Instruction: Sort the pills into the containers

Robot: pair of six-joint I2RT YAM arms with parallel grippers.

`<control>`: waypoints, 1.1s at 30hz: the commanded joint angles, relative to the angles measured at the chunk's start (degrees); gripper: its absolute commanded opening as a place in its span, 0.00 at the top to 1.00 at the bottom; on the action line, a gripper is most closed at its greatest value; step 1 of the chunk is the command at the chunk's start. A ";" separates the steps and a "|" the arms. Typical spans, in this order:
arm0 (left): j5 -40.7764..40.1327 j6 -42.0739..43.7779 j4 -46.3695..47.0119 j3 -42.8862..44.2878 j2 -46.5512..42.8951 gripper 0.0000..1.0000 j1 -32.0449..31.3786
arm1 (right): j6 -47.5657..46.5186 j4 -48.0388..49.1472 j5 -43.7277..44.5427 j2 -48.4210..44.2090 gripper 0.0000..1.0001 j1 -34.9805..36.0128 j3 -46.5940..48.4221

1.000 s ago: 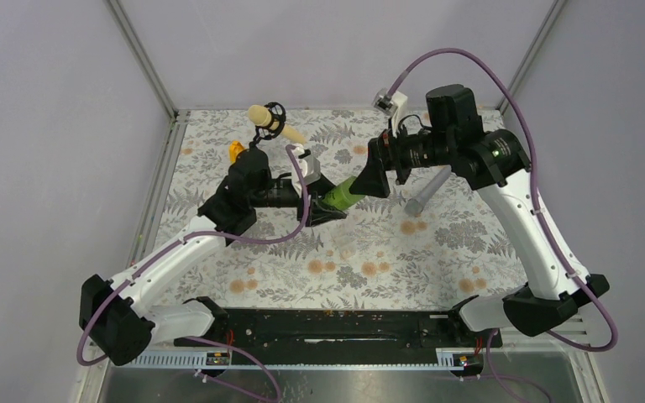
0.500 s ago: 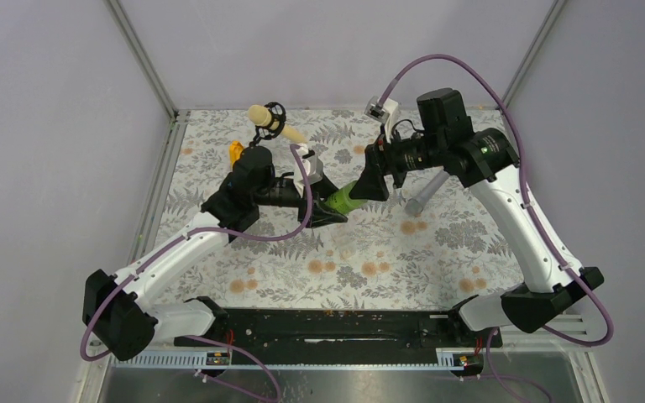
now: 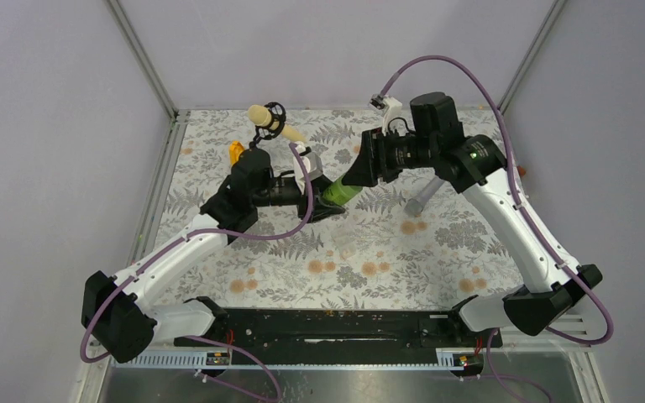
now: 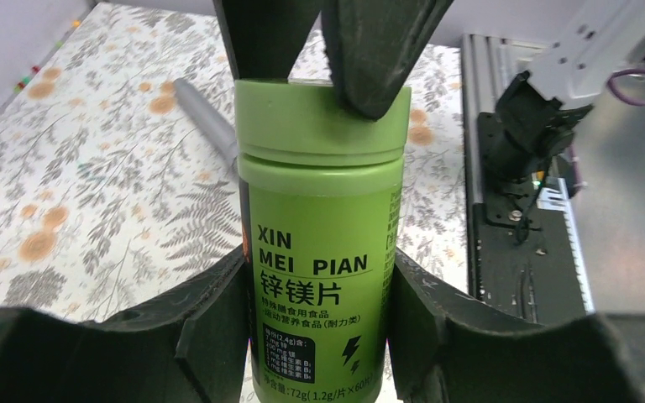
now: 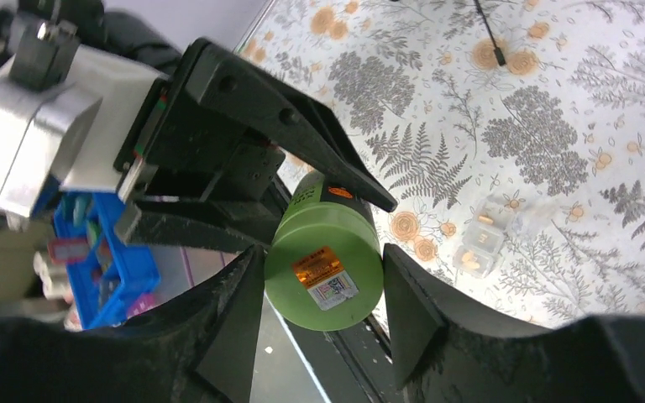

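Note:
A green screw-cap bottle (image 3: pixel 336 191) is held in the air over the patterned mat between the two arms. My left gripper (image 3: pixel 323 206) is shut on its body, and the label faces the left wrist view (image 4: pixel 323 277). My right gripper (image 3: pixel 357 172) is closed round the bottle's cap (image 5: pixel 323 273), with a finger on each side of it. Two small see-through cups (image 5: pixel 480 245) lie on the mat under the bottle in the right wrist view, with small orange pills (image 5: pixel 469 260) in them. I can only faintly make the cups out in the top view.
A grey cylinder (image 3: pixel 421 197) lies on the mat right of the bottle and also shows in the left wrist view (image 4: pixel 206 122). A beige rod in a black ring (image 3: pixel 269 119) and a small orange object (image 3: pixel 235 151) sit at the back left. Metal frame rails border the mat.
My right gripper has moved left along the bottle's axis and onto the cap. The bottle and my left gripper are in about the same place as before.

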 commanded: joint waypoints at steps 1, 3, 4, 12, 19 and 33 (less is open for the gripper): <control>-7.14 1.42 8.92 0.43 -2.85 1.00 -0.43 | 23.16 7.07 13.15 -0.57 0.71 3.59 -2.16; -8.52 1.86 9.05 0.27 -2.96 1.00 -0.45 | 32.86 5.01 17.25 0.67 0.68 3.68 -0.76; -8.93 1.91 8.95 0.35 -2.88 1.00 -0.44 | 36.34 5.33 18.98 0.77 0.68 3.78 -0.75; -8.68 1.33 7.12 0.62 -2.50 1.00 -0.45 | 31.54 13.57 18.40 -4.43 0.10 1.48 -2.41; -4.43 0.42 6.45 1.33 -1.93 1.00 -0.45 | 5.06 10.71 -6.88 -6.10 0.01 -2.48 -4.48; 4.06 0.62 4.95 2.61 -0.83 1.00 -0.45 | -6.61 2.87 -7.85 -1.51 0.25 -2.43 -2.60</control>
